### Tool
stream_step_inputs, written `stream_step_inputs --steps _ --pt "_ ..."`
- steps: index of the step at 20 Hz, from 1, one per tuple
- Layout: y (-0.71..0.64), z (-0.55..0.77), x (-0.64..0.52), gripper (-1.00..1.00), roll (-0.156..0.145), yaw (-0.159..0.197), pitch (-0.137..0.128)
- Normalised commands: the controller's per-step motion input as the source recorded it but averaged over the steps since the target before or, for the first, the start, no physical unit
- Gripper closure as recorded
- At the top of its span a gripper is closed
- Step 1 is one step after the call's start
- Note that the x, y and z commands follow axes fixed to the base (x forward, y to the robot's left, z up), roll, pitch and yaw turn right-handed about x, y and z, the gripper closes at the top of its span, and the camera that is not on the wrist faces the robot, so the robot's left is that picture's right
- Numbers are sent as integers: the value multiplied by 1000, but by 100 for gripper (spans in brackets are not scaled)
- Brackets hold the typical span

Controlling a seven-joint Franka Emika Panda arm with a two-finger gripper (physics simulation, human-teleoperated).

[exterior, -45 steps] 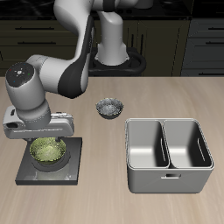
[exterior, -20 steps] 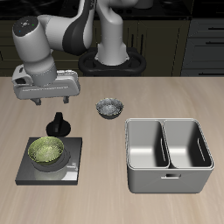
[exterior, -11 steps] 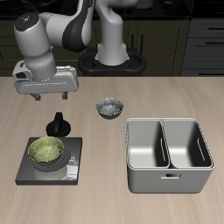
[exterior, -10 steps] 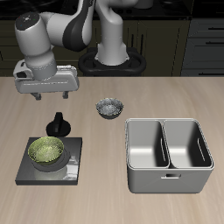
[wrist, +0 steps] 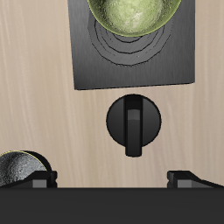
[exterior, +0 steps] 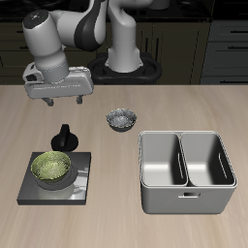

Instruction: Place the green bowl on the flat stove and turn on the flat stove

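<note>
The green bowl [exterior: 53, 167] sits upright on the flat stove [exterior: 81, 182], a dark square plate near the table's front edge. In the wrist view the bowl [wrist: 133, 12] rests on the stove's [wrist: 87, 63] ring markings. The stove's round black knob [exterior: 65, 138] stands just behind the plate and also shows in the wrist view [wrist: 134, 126]. My gripper [exterior: 64, 100] hangs open and empty well above the table, over the area behind the knob. Its fingertips [wrist: 41, 178] are spread wide and touch nothing.
A grey-white patterned bowl [exterior: 121, 120] stands mid-table and shows in the wrist view [wrist: 19, 171]. A metal two-compartment bin [exterior: 186, 172] stands beside the stove toward the front edge. The arm's base [exterior: 124, 60] is at the table's back.
My gripper has let go of the green bowl on the stove, risen, and drifted toward the back of the table. The bowl and knob have not moved.
</note>
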Motion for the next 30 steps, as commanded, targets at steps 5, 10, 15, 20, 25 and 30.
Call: stream_step_inputs --steps 5,10,15,20,25,30 --pt "-28 -77 -123 -100 -2 -5 -8" --pt "-186 -43 -80 -100 -18 0 -24" --pt "-79 -54 -38 -100 -1 -3 -29" --pt "-19 -142 -20 -100 -6 -1 -8" --pt "28 -133 -6 -100 -2 21 -14" --pt "-27 -215 52 -100 -20 16 11"
